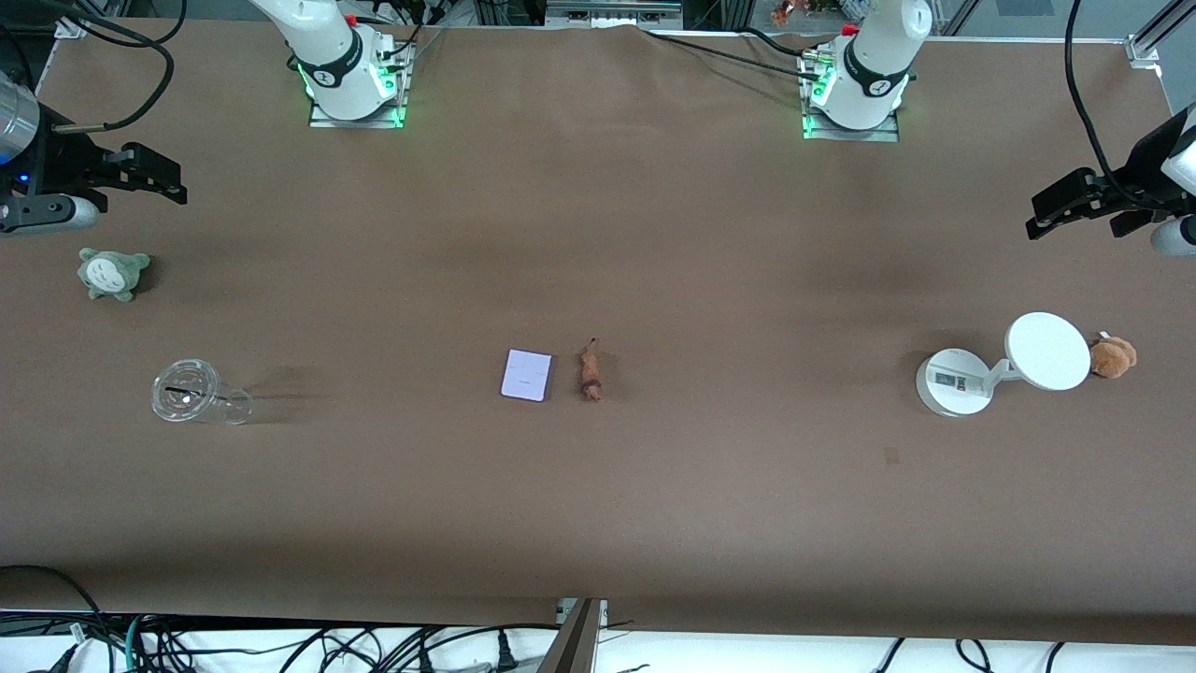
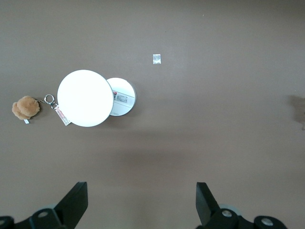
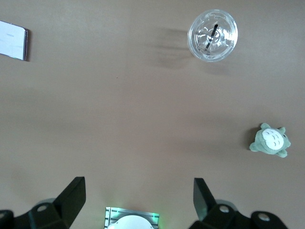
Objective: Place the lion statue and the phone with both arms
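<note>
Nothing gripped yet: both sets of jaws wide open and empty. Left gripper [image 1: 1074,210] up over the desk [image 1: 654,234] at the left arm's end, above the white stand [image 1: 990,369]; right gripper [image 1: 140,178] up at the right arm's end, above the green plush [image 1: 112,273] and clear cup [image 1: 192,393].

Phone [image 1: 526,375] flat at mid-desk, lion [image 1: 590,373] just beside it toward the left arm's end, apart but close.

Step in hand, by judgement: reach in from both ends, one item per arm. Likely best to send the left arm for the lion, the right for the phone, so no crossing. Worth staggering the descents, since the two lie close and the wrists could crowd. For the lion, jaws across the slender body, not along it. For the phone, a low pinch across the short edges; flat slab, little to catch, risk of sliding.

Writing: small printed label on the stand's base, unreadable; faint marks on the phone's face, unreadable. No brand legible anywhere.
</note>
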Action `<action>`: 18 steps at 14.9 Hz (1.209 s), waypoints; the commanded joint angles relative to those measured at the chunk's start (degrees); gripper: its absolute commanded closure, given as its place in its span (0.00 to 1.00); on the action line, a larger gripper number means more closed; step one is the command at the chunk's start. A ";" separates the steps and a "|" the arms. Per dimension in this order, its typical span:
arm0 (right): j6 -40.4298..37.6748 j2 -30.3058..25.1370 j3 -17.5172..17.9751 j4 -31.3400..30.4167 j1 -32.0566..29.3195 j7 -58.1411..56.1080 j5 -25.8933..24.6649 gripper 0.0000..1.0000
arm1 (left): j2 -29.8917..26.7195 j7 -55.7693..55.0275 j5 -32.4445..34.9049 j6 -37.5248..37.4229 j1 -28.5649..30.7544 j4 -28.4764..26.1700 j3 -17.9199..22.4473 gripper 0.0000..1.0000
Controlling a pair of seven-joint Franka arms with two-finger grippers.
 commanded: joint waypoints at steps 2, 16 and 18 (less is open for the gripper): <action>-0.26 0.20 -0.77 0.76 1.13 -0.15 -0.66 0.00 | 0.76 1.37 1.58 0.17 0.36 1.59 -0.64 0.00; -0.87 0.73 -0.95 0.93 1.13 0.02 -0.57 0.00 | 0.77 0.76 1.40 0.35 1.94 1.77 0.50 0.00; -0.87 0.73 -0.95 0.93 1.13 0.02 -0.57 0.00 | 0.85 0.84 1.49 0.35 2.03 1.77 0.41 0.00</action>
